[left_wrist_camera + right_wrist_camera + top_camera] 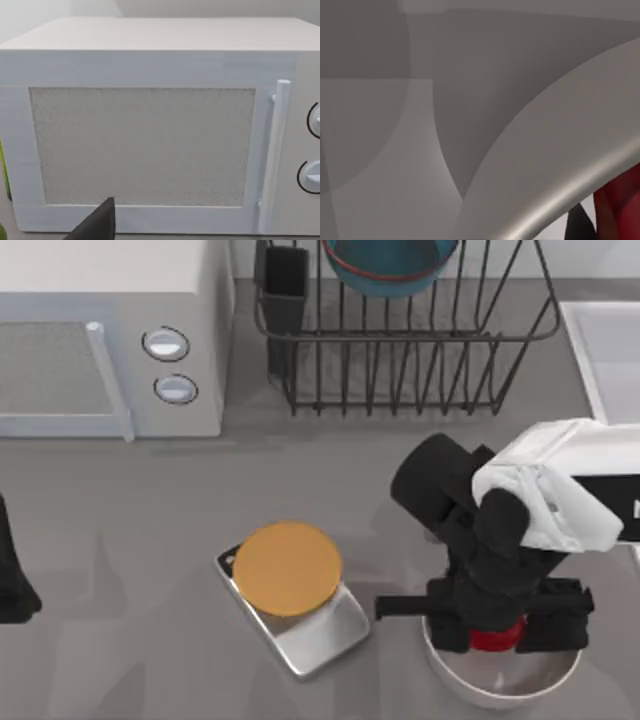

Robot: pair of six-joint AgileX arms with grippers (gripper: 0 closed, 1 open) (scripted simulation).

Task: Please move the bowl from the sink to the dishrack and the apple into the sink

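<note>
One teal-blue bowl (388, 262), rimmed with a thin reddish line, standing among the upright bars of the one black wire dishrack (410, 370) at the far edge of the bench; one dark utensil cup (285, 285) at the rack's left corner. One red apple (495, 637), sitting inside the one larger white bowl (500, 685) near the front right, mostly covered from above by the right arm. Red flesh also at the corner of the right wrist view (620, 207), just past the white bowl's curved rim (545, 200). Right hand (497, 632) lowered into the white bowl directly over the apple; cannot tell whether clenched on the fruit or released. One pale sink (608, 350), cut by the right edge, beside the rack. One white microwave (110, 340) at the far left, with two round dials (166, 343) and one bar handle (110, 380); door and handle close up in the left wrist view (142, 145). One steel kitchen scale (300, 615) with a single round orange platter, left of the white bowl, well apart from the rack. Left arm (12, 575) parked at the left edge. One dark fingertip (97, 225) in front of the microwave door; state of that hand impossible to tell. Bench (150, 500) plain grey, matt; pale wall behind.
</note>
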